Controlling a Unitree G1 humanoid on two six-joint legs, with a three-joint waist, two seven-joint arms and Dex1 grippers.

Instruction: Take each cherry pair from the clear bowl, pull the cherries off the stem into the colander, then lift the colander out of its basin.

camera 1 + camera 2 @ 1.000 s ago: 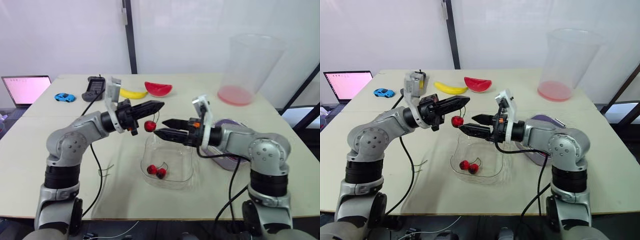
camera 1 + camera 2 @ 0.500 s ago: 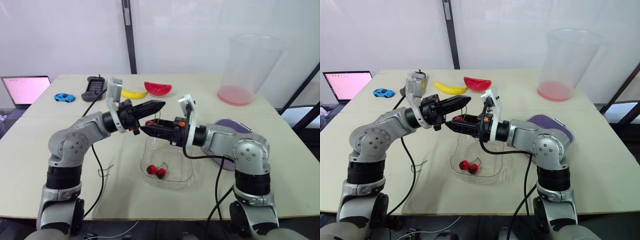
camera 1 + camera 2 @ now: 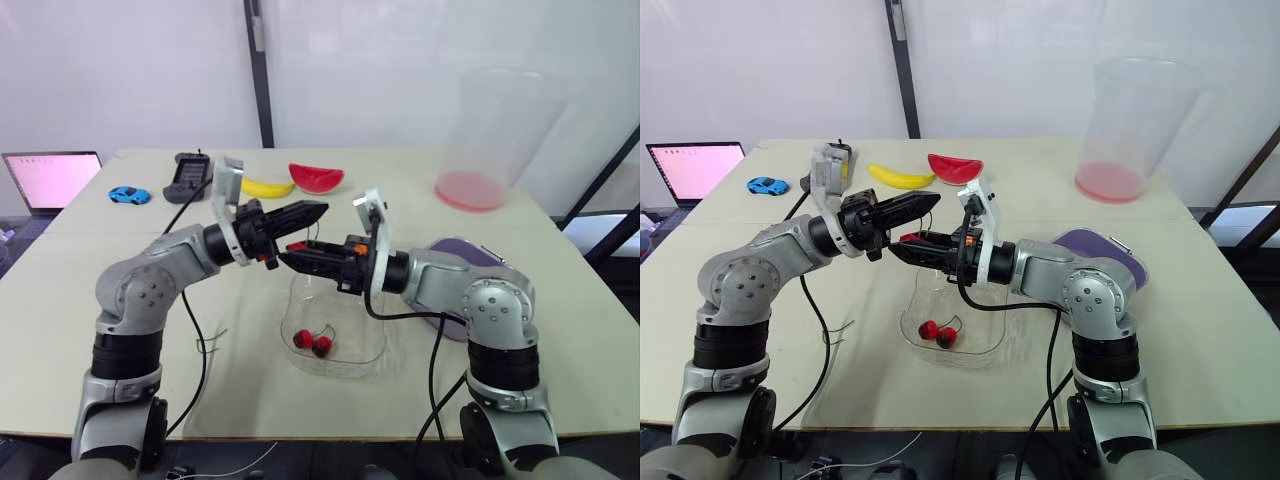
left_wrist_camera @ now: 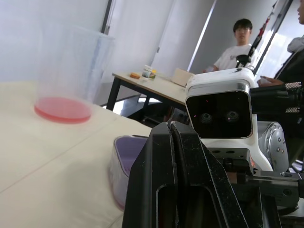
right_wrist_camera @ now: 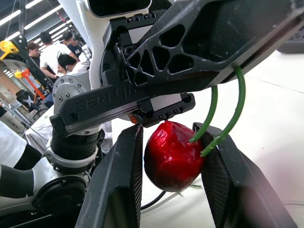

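Over the worktop (image 3: pixel 100 290) and clear bowl (image 3: pixel 372 335), the left tool (image 3: pixel 322 209) pinched a green stem (image 5: pixel 213 109); the right tool (image 3: pixel 288 255) gripped its cherry (image 5: pixel 172 161).

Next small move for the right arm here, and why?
Probably pull the right gripper back toward the purple basin: its jaws look closed on the cherry, while the left gripper pinches the stem.
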